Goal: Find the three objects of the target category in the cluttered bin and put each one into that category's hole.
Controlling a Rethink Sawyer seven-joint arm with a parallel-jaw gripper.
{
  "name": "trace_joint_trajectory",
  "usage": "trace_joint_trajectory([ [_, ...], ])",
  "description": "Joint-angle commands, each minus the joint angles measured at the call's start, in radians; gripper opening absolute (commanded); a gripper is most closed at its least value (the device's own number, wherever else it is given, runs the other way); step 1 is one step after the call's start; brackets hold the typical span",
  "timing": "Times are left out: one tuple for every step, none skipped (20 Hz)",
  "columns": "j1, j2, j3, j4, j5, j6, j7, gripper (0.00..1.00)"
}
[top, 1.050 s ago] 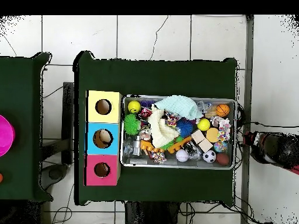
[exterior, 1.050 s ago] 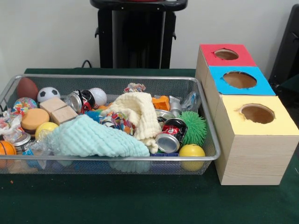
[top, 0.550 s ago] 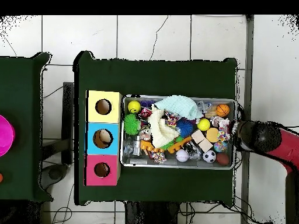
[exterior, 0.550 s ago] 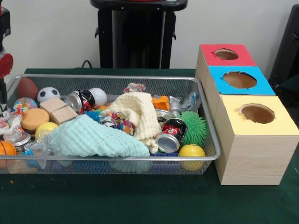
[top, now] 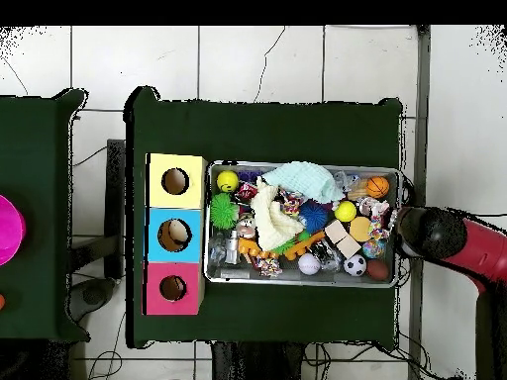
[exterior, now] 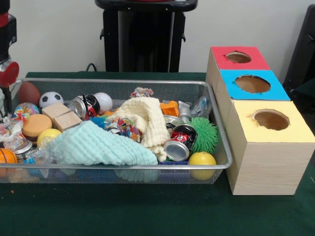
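Red-black arm (top: 460, 240) reaches over bin's end by brown football (exterior: 28, 92); end effector (exterior: 6, 96) just outside rim, finger state cannot tell. One wire bin (exterior: 123, 82) on green bench (exterior: 147, 211), full of clutter. Three boxes: red (exterior: 238, 58), blue (exterior: 252, 84), yellow (exterior: 270, 120), one hole each, at bin's opposite end, well apart from end effector.

My arm (exterior: 6, 54) is cut off by the front view's left edge, so my gripper's fingers stay unseen.

Robot lab: green-clothed table (top: 267, 129), tiled floor (top: 238, 59), loose cables (top: 94, 371), pedestal (exterior: 143, 37).
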Motion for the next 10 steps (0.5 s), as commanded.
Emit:
trace_joint_trajectory([
  [0.04,0.051,-0.041,0.079,0.045,-0.065,0.232,1.0],
  [0.045,0.055,-0.047,0.078,0.048,-0.07,0.238,1.0],
  [0.05,0.058,-0.053,0.077,0.05,-0.074,0.241,1.0],
  [0.057,0.059,-0.06,0.08,0.052,-0.084,0.246,1.0],
  [0.061,0.061,-0.065,0.082,0.053,-0.094,0.25,1.0],
  [0.064,0.064,-0.07,0.081,0.056,-0.103,0.251,1.0],
  [0.061,0.072,-0.068,0.078,0.063,-0.108,0.245,1.0],
  [0.059,0.078,-0.067,0.071,0.068,-0.108,0.235,1.0],
  [0.06,0.086,-0.07,0.061,0.071,-0.107,0.227,1.0],
  [0.061,0.09,-0.073,0.053,0.074,-0.106,0.217,1.0],
])
